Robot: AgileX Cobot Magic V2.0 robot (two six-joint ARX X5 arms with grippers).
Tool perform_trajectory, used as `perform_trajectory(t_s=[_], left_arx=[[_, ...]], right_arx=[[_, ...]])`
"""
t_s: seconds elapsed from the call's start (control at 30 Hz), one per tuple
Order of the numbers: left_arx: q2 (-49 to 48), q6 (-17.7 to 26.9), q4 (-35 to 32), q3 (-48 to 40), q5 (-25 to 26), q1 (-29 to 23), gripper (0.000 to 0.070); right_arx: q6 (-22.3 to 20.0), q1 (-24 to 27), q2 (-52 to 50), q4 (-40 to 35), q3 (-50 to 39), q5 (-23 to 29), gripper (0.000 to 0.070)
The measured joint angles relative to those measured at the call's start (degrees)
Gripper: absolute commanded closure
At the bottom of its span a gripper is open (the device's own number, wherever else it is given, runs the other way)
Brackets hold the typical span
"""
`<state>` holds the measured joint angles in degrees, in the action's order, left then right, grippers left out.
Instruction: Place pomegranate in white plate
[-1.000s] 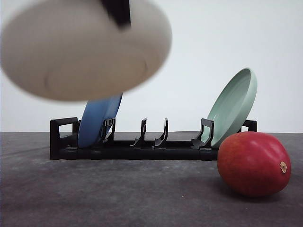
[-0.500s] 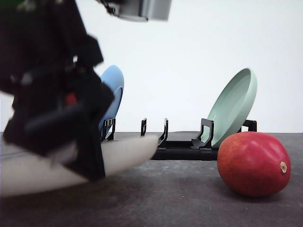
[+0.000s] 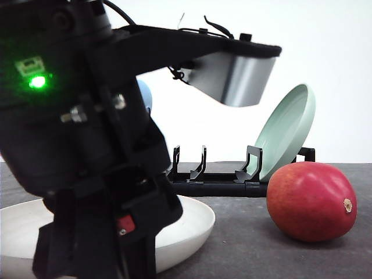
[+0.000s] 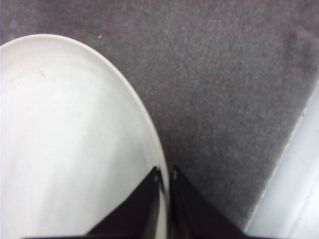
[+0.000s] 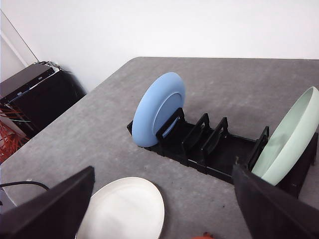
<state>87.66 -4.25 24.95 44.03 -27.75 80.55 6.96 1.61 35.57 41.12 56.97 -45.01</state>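
The pomegranate [image 3: 312,200], red with a tan nub, lies on the grey table at the right, in front of the rack; a red sliver of it [image 5: 205,236] peeks into the right wrist view. Low at the front left, the white plate [image 3: 186,224] rests on the table. My left gripper [image 4: 164,173] is shut on the white plate's [image 4: 70,144] rim, its fingers pinching the edge. The left arm [image 3: 87,145] hides much of the plate in the front view. Raised above the table, my right gripper [image 5: 163,172] is open, looking down on the white plate [image 5: 124,209] and rack.
A black dish rack [image 3: 215,177] stands across the back of the table. A blue plate [image 5: 158,108] leans in its left slot and a pale green plate [image 3: 286,131] in its right slot. A table edge [image 4: 294,164] runs close beside the white plate.
The white plate has come down from high at the upper left to the table at the front left. The left arm followed it down. The pomegranate has not moved.
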Motion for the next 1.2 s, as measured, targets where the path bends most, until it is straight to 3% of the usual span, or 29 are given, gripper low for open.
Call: perform_trajectory(t_s=[0.1,0.13,0.37,0.6,1.0,1.2], left_arx=[[-0.11,-1.51,-0.02,0.00,0.00,-0.02,0.0301],[-0.26,-2.04,-0.01,0.00,0.00,-0.02,0.0255],[-4.50,-6.55,0.12,0.00,0.00,-0.02,0.0052],[-12.98,-11.78,3.04,0.31,0.18,-0.02,0.0033],[-33.93,-18.06,11.07,2.72,11.14,-0.02,0.0034],[-44.80,-18.32,16.03,4.95,13.01,-0.02,0.0034]], right_arx=[[0.00,0.00,0.00,0.02,0.00,0.00,0.0138],[0.00,0.00,0.00,0.03,0.00,0.00,0.0138],[0.02,-0.26,0.00,0.82,0.00,0.00,0.0138],[0.31,-2.10,0.25,2.06,0.00,0.00,0.0138],[2.45,-10.03,11.87,9.04,0.00,0.45,0.0137],[2.11,-15.50,20.93,13.44,0.00,7.52,0.0103]])
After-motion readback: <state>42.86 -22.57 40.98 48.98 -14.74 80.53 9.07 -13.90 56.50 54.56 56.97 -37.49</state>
